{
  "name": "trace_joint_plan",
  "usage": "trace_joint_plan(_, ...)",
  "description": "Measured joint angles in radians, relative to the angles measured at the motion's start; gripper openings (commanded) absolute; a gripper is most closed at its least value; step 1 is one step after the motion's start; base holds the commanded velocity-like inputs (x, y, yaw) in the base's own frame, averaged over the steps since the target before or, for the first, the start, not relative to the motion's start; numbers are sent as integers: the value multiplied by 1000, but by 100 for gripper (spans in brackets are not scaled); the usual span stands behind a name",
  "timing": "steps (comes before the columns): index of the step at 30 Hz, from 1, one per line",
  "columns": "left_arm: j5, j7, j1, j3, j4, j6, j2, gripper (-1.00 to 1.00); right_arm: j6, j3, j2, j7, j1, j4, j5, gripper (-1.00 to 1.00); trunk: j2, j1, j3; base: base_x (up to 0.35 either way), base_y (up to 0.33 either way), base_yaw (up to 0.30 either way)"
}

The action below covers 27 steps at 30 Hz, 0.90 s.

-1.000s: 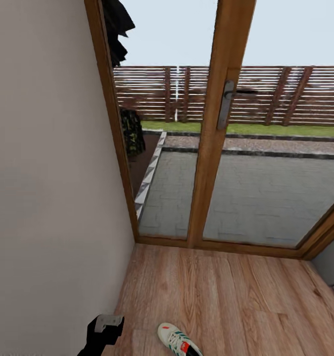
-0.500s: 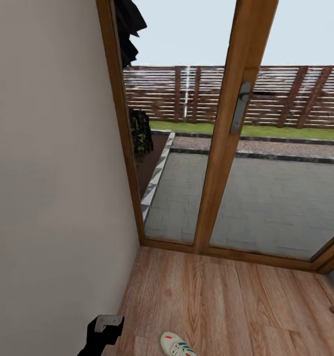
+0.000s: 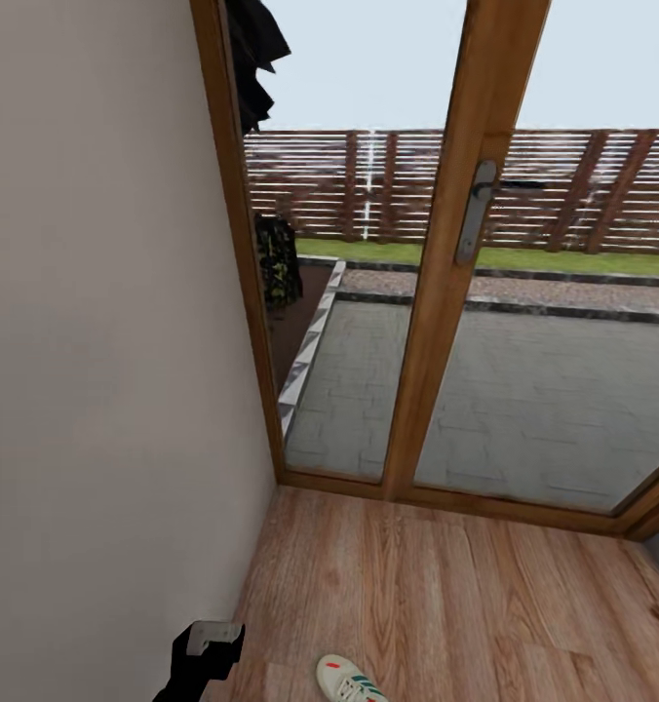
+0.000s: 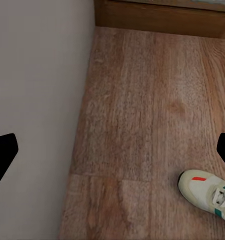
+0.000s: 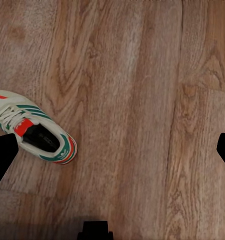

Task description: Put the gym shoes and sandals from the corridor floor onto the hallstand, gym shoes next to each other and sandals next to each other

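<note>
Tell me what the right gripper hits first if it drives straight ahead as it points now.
Probably bare floor: the right gripper is open and points down at planks, with the gym shoe off to one side of its line.

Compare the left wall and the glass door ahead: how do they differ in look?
The wall is plain, opaque off-white; the glass door is see-through, showing paving, grass and a slatted fence. The door has a brown wooden frame and a metal handle; the wall has neither. Both meet the wood-grain floor, where one gym shoe lies.

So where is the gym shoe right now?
The gym shoe lies on the corridor floor at the bottom edge of the head view, just right of the left end effector, near the wall.
</note>
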Motion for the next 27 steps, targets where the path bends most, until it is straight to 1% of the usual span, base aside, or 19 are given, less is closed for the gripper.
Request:
trace_joint_plan(7, 0, 0, 0, -1, 0, 0, 0, 100, 0, 0, 0, 0, 0, 0, 0, 100, 0, 0, 0, 0, 0, 136)
trace_joint_plan(14, 0, 0, 0, -1, 1, 0, 0, 100, 0, 0, 0, 0, 0, 0, 0, 100, 0, 0, 0, 0, 0, 34)
trace_joint_plan(22, 0, 0, 0, -1, 1, 0, 0, 100, 0, 0, 0, 0, 0, 0, 0, 100, 0, 0, 0, -175, 0, 2)
trace_joint_plan(27, 0, 0, 0, 0, 0, 0, 0, 100, 0, -1, 0, 0, 0, 0, 0, 100, 0, 0, 0, -80, 0, 0)
